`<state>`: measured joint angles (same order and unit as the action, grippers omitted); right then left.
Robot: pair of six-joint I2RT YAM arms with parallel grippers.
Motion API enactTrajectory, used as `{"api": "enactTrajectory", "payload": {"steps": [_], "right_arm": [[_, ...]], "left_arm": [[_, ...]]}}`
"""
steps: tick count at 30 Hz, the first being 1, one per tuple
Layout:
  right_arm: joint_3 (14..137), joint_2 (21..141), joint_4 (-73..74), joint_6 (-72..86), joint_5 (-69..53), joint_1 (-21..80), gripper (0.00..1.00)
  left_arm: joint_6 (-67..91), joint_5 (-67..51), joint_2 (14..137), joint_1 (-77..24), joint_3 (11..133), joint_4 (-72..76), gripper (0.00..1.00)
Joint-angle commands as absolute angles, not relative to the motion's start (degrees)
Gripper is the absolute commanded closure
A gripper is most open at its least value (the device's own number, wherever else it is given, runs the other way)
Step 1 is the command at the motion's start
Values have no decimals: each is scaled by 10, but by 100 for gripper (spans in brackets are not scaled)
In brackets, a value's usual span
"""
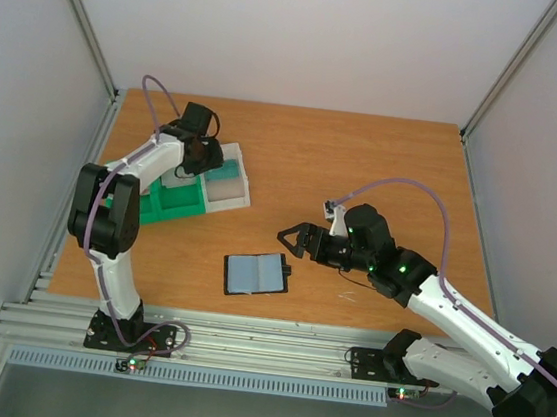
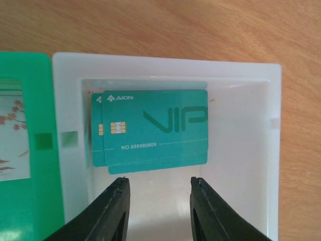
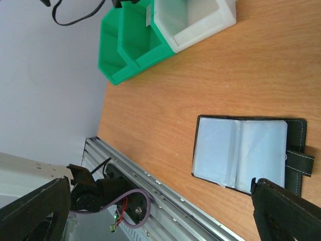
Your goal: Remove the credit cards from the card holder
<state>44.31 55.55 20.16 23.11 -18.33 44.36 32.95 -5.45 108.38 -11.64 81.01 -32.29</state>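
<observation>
The card holder (image 1: 256,274) lies open on the table near the front edge, black with pale blue-grey pockets that look empty; it also shows in the right wrist view (image 3: 246,153). Teal credit cards (image 2: 153,129) lie stacked in the white box (image 2: 261,150). A whitish card with red blossoms (image 2: 12,135) lies in the green tray (image 2: 42,165). My left gripper (image 2: 158,188) is open and empty just above the white box, close to the teal cards. My right gripper (image 1: 290,238) is open and empty, above the table right of and behind the holder.
The green compartment tray (image 1: 174,202) and the white box (image 1: 229,181) stand joined at the back left, also in the right wrist view (image 3: 130,45). A metal rail (image 1: 243,345) runs along the table's front edge. Side walls enclose the table.
</observation>
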Motion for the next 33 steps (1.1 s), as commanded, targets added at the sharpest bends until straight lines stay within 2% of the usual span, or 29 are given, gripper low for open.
{"api": "enactTrajectory", "payload": {"steps": [1, 6, 9, 15, 17, 22, 26, 28, 33], "right_arm": [[445, 553, 210, 237, -200, 445, 2], [438, 559, 231, 237, -198, 446, 2], [444, 575, 254, 226, -197, 445, 2], [426, 605, 230, 212, -253, 446, 5], [424, 619, 228, 203, -259, 445, 12], [420, 654, 221, 183, -258, 445, 41], [415, 686, 223, 166, -239, 446, 59], [413, 705, 218, 162, -233, 446, 63], [412, 750, 204, 158, -223, 446, 65]], "left_arm": [[319, -32, 1033, -114, 821, -341, 61], [314, -44, 984, -115, 813, -377, 46], [307, -66, 946, -114, 788, -388, 40], [305, -135, 861, -115, 700, -399, 41], [306, -163, 832, -118, 665, -395, 44], [324, -220, 766, -127, 583, -383, 49], [334, -244, 723, -148, 536, -390, 51], [342, -251, 701, -162, 512, -388, 52], [381, -275, 649, -192, 442, -353, 52]]}}
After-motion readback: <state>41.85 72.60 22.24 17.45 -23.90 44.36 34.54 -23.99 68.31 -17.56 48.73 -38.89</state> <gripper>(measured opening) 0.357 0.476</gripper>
